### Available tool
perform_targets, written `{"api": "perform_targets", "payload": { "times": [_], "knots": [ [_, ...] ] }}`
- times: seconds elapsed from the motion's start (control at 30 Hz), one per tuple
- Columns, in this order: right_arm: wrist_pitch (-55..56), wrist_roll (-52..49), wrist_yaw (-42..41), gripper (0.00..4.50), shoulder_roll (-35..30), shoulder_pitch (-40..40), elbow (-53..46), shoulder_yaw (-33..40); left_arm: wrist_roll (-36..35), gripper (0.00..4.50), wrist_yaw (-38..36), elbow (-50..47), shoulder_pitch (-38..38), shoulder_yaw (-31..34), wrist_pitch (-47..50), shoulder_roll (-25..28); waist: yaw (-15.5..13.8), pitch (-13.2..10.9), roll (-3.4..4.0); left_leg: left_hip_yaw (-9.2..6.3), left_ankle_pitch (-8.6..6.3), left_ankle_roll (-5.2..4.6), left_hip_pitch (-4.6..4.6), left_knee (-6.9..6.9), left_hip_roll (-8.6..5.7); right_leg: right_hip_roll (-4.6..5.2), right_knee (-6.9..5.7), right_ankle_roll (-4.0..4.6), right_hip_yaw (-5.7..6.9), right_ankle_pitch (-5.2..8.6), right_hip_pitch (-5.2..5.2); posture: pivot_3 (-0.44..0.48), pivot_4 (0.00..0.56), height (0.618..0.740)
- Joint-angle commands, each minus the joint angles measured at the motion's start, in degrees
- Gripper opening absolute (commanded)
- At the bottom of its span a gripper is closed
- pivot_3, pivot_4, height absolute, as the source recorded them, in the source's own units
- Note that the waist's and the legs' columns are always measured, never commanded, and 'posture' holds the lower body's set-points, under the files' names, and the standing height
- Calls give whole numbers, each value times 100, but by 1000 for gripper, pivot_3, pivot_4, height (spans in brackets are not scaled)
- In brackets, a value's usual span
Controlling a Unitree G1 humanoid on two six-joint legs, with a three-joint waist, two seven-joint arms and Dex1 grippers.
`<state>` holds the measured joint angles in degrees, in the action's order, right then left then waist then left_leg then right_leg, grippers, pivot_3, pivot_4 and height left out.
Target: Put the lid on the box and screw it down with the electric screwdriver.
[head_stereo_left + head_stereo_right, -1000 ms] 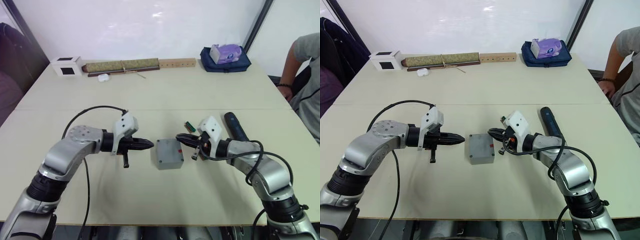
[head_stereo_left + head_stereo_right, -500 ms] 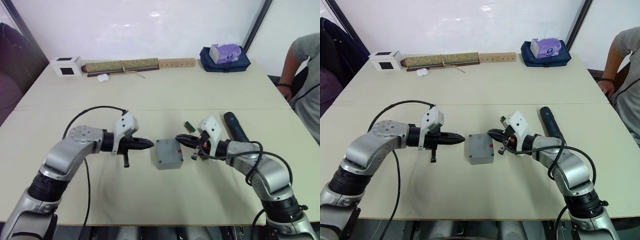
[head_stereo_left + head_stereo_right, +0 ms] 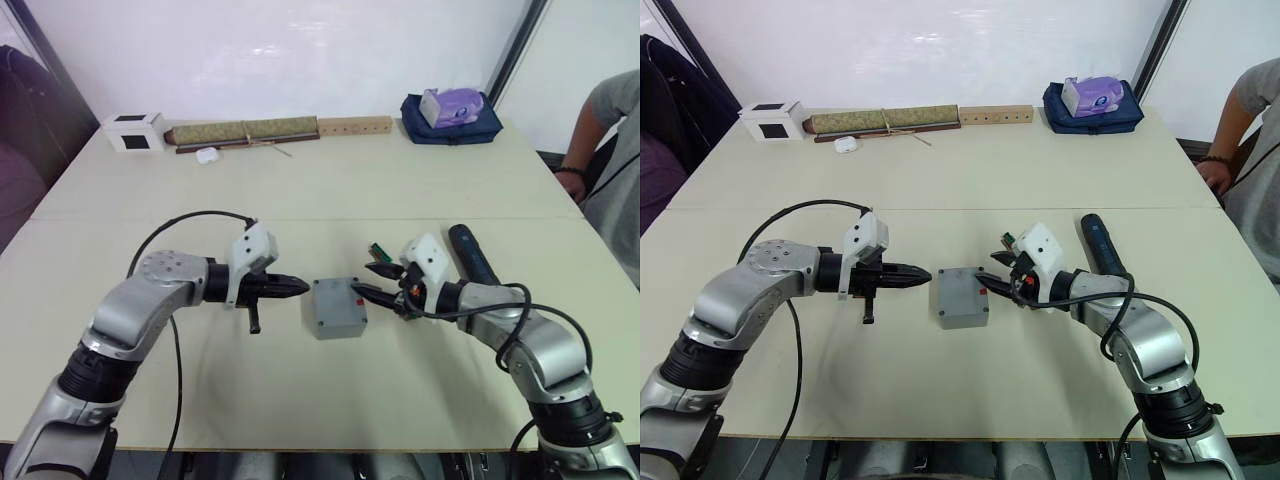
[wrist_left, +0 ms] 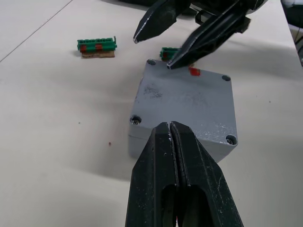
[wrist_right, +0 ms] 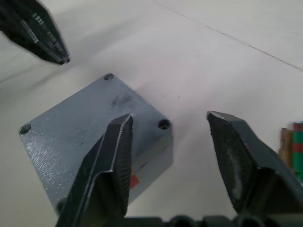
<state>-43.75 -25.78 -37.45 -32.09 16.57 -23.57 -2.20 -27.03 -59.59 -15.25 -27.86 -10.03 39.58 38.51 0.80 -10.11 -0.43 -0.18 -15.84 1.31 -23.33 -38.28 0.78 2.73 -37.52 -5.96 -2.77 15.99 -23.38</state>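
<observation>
The grey box [image 3: 338, 318] stands mid-table with the flat grey lid [image 4: 187, 101] seated on it, a screw head at each corner. A red spot [image 4: 194, 71] marks its side toward the right arm. My left gripper [image 3: 300, 289] is shut and empty, its tip just short of the box's left side. At the opposite side my right gripper [image 3: 372, 279] is open, with one finger [image 5: 113, 156] over the lid's edge and the other [image 5: 236, 156] off the box. The black electric screwdriver [image 3: 470, 253] lies on the table beyond my right forearm.
Small green circuit boards [image 4: 96, 46] lie behind and to the right of the box. Along the table's far edge sit a white cube [image 3: 133, 131], a rolled mat [image 3: 240, 132], a wooden strip [image 3: 355, 126] and a blue bag [image 3: 450, 112]. A person [image 3: 610, 150] sits at the right.
My right gripper has opened, one finger now at the lid's edge. The left arm and the box have not moved.
</observation>
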Motion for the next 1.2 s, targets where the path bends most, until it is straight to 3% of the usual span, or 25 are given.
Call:
{"api": "perform_targets", "payload": {
  "times": [0.03,0.13,0.2,0.3,0.37,0.4,0.53,0.7,1.2],
  "knots": [
    [-330,-472,220,2508,88,224,-121,667,-214,0,-38,-59,-162,195,17,-77,1,0,0,0,0,0,0,0,0,1,0,0,0,0,0,0,150,740],
    [-1165,-1145,232,2508,-348,569,92,1663,-358,0,-193,40,-455,124,-44,-280,-21,-1,1,-1,0,0,-1,0,0,0,0,0,0,0,0,0,150,740],
    [-1508,-868,223,2508,-1119,824,681,1861,-225,0,-412,155,-667,-80,-296,-375,-38,-1,1,-3,0,0,-5,-6,-3,10,-1,-1,5,-1,3,0,150,740],
    [-2062,-666,-434,3687,-2579,913,1555,1468,57,0,-690,210,-853,-422,-677,-417,-62,1,0,3,0,-1,-4,-2,-24,26,16,0,7,-1,12,0,150,740],
    [-2507,-639,-504,4399,-2988,1141,1973,1187,260,0,-796,238,-893,-594,-899,-399,2,1,-1,4,-3,-5,-3,4,-17,15,33,0,7,0,16,0,150,740],
    [-2656,-556,-505,4471,-3135,1301,2176,1038,362,0,-860,249,-914,-681,-1020,-392,39,1,-1,5,-4,-7,-2,5,-12,8,33,1,2,0,13,0,150,740],
    [-3456,-614,-852,4471,-3325,2143,3068,503,452,0,-952,300,-991,-803,-1226,-531,150,-1,11,16,-4,-8,0,7,0,-8,9,1,-17,0,-8,0,150,740],
    [-3056,-304,-1750,4471,-3583,2408,3604,-540,483,0,-906,327,-1019,-803,-1257,-657,146,-2,11,16,-4,-8,-1,5,2,-8,13,1,-15,0,-5,0,150,740],
    [-1673,1340,-3014,4471,-2657,3589,5548,-2437,-32,0,-294,47,-794,-432,-683,-1117,136,-2,11,17,-3,-7,-3,0,-1,-1,12,0,-16,-1,-7,0,150,740]
  ]
}}
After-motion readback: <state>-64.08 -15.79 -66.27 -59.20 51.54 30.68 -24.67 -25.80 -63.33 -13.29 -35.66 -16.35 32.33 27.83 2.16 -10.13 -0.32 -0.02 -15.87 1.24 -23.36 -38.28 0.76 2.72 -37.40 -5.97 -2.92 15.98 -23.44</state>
